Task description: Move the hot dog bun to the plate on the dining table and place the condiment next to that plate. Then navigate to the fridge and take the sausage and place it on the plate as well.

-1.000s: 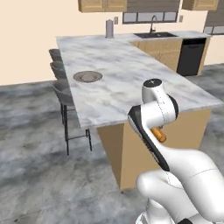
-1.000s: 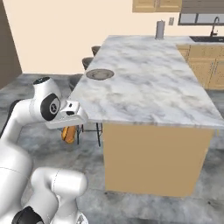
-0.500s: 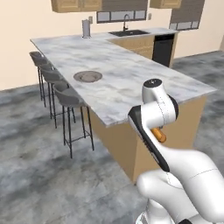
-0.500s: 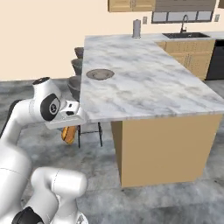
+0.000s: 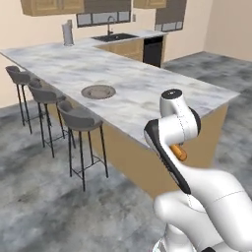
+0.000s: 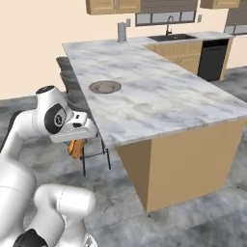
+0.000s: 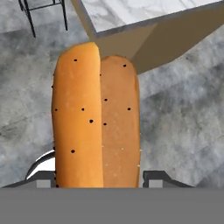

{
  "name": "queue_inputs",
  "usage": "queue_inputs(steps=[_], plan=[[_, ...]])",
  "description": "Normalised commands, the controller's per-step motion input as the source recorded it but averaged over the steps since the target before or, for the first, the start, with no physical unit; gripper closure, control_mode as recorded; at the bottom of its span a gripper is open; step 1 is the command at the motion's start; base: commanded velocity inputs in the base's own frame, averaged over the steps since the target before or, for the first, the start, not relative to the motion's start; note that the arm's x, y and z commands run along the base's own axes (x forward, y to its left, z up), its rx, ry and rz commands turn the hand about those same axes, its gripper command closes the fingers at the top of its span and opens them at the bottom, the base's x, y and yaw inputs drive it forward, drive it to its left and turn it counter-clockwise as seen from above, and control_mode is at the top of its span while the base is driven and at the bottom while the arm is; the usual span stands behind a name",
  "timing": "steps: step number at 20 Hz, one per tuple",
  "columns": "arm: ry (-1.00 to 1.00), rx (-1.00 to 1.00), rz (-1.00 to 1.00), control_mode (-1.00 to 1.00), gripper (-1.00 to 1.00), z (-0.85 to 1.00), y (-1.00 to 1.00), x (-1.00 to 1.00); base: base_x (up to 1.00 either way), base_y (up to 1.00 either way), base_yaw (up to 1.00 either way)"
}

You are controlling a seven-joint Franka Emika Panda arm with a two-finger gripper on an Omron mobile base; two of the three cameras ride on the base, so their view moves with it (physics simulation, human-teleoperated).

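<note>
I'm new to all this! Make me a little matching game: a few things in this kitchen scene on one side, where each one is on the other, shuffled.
Things:
1. hot dog bun
2. plate
3. stools
4. sink faucet

Places:
A. on the marble dining table top
B. on the far counter, by the back wall
C. held in the robot's jaws, off the table
D. lined up along the table's side

Pairs: 1-C, 2-A, 3-D, 4-B
</note>
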Motion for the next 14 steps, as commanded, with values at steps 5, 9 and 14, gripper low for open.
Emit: queue_inputs(steps=[5,9,14], plan=[[0.00,0.00,0.00,1.00,1.00,0.00,0.00,0.00,0.37,1.00,-0.41],[0.00,0.00,0.00,1.00,1.00,0.00,0.00,0.00,0.33,1.00,-0.41],[0.00,0.00,0.00,1.00,1.00,0.00,0.00,0.00,0.31,1.00,-0.41]])
